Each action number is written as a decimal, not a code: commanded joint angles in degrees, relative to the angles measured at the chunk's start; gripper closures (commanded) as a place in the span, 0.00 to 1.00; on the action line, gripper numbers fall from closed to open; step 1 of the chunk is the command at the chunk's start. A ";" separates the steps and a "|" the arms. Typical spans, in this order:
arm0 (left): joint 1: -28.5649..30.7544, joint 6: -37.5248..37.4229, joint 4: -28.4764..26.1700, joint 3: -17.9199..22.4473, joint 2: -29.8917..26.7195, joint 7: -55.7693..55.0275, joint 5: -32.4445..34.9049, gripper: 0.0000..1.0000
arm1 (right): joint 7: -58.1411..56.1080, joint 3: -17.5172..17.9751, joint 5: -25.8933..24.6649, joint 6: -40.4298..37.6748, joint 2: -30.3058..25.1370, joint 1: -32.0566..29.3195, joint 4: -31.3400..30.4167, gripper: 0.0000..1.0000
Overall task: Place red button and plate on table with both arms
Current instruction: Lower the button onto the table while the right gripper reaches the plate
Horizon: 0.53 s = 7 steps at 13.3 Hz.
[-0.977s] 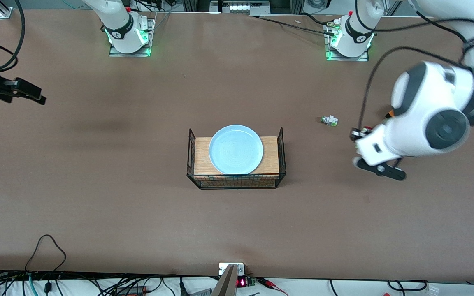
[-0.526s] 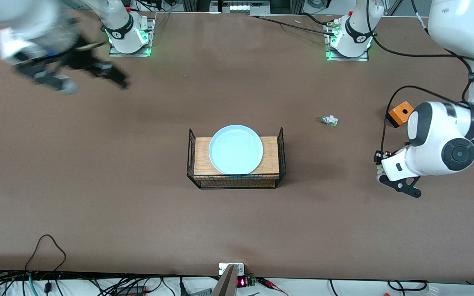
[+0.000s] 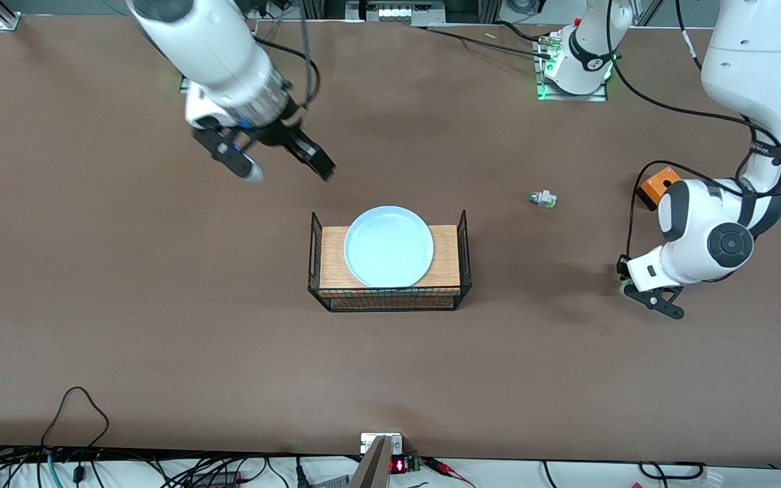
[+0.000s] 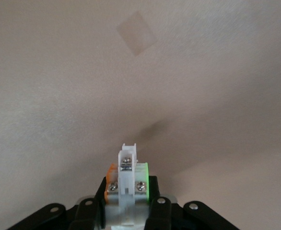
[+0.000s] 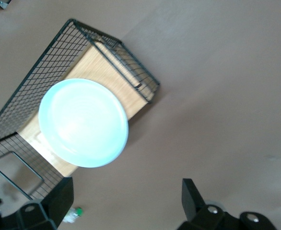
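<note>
Your left gripper (image 3: 624, 285), down by the brown table (image 3: 160, 325) at its own end, stays clamped on the tiny white red-capped button (image 4: 127, 179). Farther off, the pale-blue round plate (image 3: 388, 246) lies on the wooden-topped wire basket (image 3: 448, 271). Your right gripper (image 3: 285, 166), fingers spread, has swung in just short of it, so the pick looks next.

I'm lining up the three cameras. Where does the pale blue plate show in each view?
Front view: the plate lies on the wooden-topped basket at mid-table.
Left wrist view: not in it.
Right wrist view: the plate on the same basket.
Shared landmark: the basket, in both views that show the plate.
</note>
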 commanded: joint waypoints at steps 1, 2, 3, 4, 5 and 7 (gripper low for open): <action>2.14 2.48 -0.06 -0.82 1.48 2.29 1.51 0.74 | 6.66 -0.62 -0.42 5.42 4.80 3.08 1.90 0.00; 2.14 2.04 0.03 -0.82 1.39 2.29 1.51 0.47 | 6.93 -0.62 -0.42 6.22 6.12 3.52 1.90 0.00; 2.14 1.69 0.12 -0.91 1.13 2.38 1.51 0.00 | 6.85 -0.62 -0.42 6.49 7.52 3.61 1.90 0.00; 1.97 0.56 0.29 -1.17 0.78 2.03 1.51 0.00 | 6.76 -0.62 -0.51 6.66 9.02 3.61 1.90 0.00; 1.88 -0.85 0.90 -1.44 0.16 1.59 1.51 0.00 | 6.76 -0.53 -0.51 6.67 10.42 3.61 1.90 0.00; 0.74 -7.07 2.05 -1.61 -3.60 1.41 1.51 0.00 | 6.41 -0.71 -0.51 6.75 12.89 3.44 1.90 0.00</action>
